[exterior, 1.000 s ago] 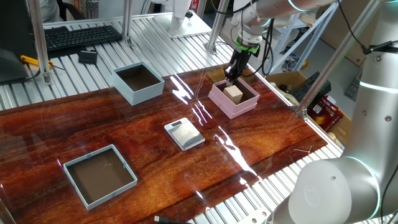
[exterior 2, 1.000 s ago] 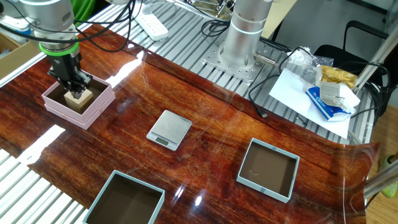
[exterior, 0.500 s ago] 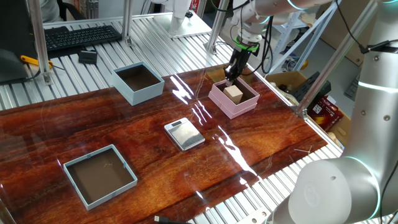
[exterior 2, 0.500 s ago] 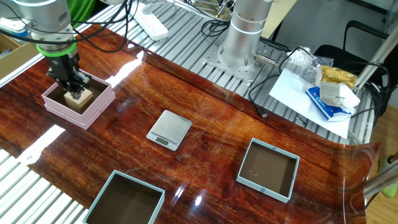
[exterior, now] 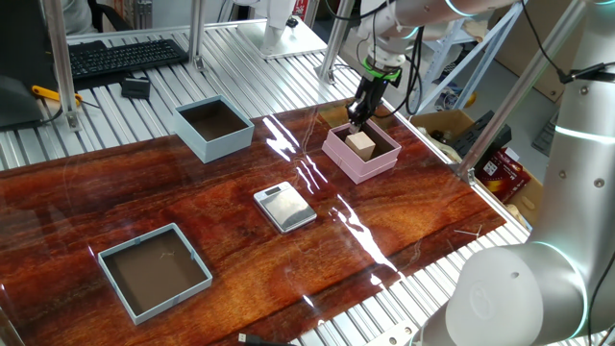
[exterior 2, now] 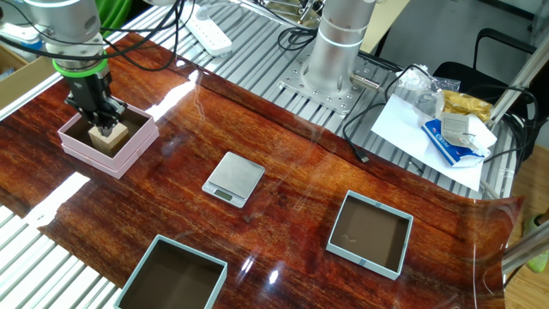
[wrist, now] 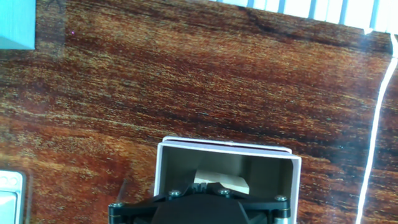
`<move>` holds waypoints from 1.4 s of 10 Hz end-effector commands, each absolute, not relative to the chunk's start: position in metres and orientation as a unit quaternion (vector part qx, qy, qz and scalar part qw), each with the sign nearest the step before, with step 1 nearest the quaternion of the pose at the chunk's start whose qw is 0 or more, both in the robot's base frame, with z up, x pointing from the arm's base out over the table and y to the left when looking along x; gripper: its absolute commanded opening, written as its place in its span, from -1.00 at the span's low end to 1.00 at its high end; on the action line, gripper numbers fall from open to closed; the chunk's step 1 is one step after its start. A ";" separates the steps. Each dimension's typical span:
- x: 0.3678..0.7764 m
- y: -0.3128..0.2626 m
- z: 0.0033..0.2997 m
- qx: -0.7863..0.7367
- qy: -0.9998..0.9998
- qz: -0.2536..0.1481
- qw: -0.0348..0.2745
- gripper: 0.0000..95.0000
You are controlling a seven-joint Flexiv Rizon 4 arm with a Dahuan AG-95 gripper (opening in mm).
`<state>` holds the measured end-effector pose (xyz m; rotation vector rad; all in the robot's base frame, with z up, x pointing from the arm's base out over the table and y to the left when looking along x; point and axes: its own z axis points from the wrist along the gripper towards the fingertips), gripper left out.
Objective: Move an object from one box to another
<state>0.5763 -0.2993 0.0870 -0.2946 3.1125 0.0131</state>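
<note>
Jaws: gripper (exterior 2: 105, 125) pinched fully together at the top of the tan cube (exterior 2: 109, 138), not holding it | Cube: directly beneath, inside pink box (exterior 2: 129, 154) | Step: pick-up | Next: likely open jaws, lower around cube, then straight lift clear of walls, carry to distant tall-walled light blue box (exterior: 213, 129).

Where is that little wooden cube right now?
The wooden cube sits inside the pink box at the table's far right in one fixed view, right under the pincer, beyond the silver scale.
</note>
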 end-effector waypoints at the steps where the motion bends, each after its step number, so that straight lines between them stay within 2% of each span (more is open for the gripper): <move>1: 0.577 -0.299 0.087 -0.093 0.996 0.004 0.009 -1.00; 6: 0.577 -0.299 0.087 -0.089 0.996 0.001 0.010 -1.00; 9: 0.577 -0.299 0.086 -0.077 0.997 -0.026 0.009 -1.00; 10: 0.579 -0.298 0.083 -0.070 0.997 -0.027 0.009 -0.60; 14: 0.583 -0.298 0.077 -0.059 0.998 -0.032 0.001 -0.60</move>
